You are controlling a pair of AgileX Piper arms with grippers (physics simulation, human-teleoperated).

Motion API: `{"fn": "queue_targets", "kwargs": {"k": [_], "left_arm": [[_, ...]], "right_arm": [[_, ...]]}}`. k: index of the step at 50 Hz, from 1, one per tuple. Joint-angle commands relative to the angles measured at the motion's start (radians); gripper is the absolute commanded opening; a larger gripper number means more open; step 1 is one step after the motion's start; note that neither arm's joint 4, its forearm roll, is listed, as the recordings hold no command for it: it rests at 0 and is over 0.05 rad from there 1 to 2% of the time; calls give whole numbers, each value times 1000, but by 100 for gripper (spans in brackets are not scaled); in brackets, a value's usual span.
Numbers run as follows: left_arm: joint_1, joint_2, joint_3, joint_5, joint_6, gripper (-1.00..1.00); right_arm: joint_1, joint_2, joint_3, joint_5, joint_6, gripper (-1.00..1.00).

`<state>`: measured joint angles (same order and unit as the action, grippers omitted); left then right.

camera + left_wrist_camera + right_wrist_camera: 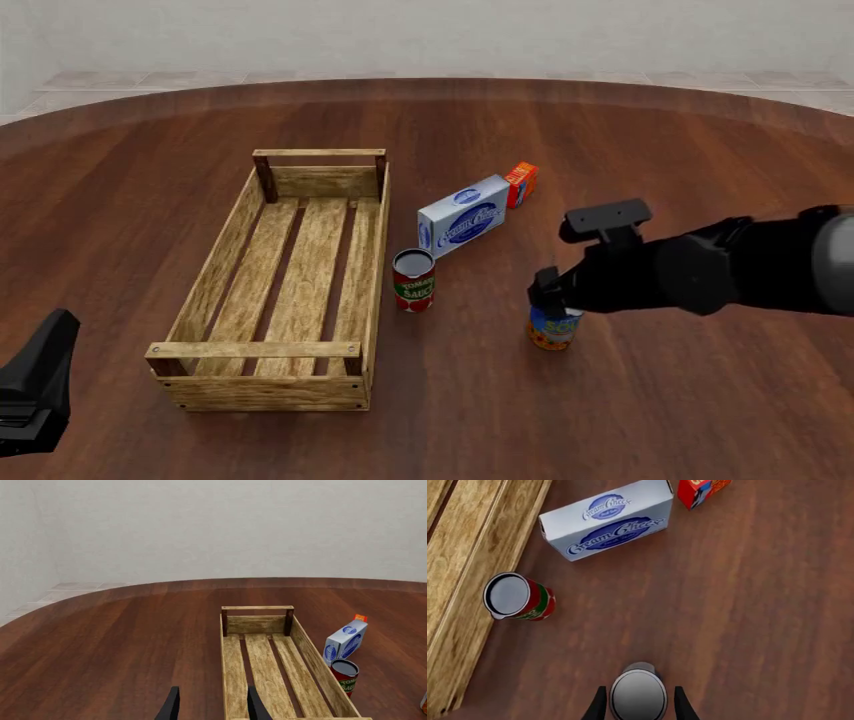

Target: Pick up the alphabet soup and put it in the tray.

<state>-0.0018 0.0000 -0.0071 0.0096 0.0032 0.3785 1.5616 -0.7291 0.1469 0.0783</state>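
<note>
- The alphabet soup stands upright on the table, straight below the right gripper, so the claw is over it and its long axis runs the same way the fingers point.
- In the right wrist view the silver lid sits squarely between the two dark fingers, one on either side (pretty nicely centred, no offset I can spot).
- Whether the pads are actually pressing the can or only flanking it, I can't tell; there's barely any gap showing, and the can looks like it's on the wood.
- The left gripper is spread apart with nothing in it, hanging to the left of the near end of the tray, well away from the soup. So the right arm is clearly the one for this.
- From the right claw, the tray lies off toward the left arm's side, with the red can standing between them, just beside the tray's wall.
- My guess: the carry needs a lift high enough to clear that red can and the slatted side.
</note>
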Motion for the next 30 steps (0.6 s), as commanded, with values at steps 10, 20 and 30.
{"fn": "queue_targets", "kwargs": {"k": [10,20,30], "left_arm": [[2,2,1,-6,0,100],[2,2,1,-6,0,100],[2,2,1,-6,0,100]], "right_arm": [[7,61,-4,-33,8,100],[15,84,-1,-47,17,100],[5,87,-9,-41,6,100]]}}
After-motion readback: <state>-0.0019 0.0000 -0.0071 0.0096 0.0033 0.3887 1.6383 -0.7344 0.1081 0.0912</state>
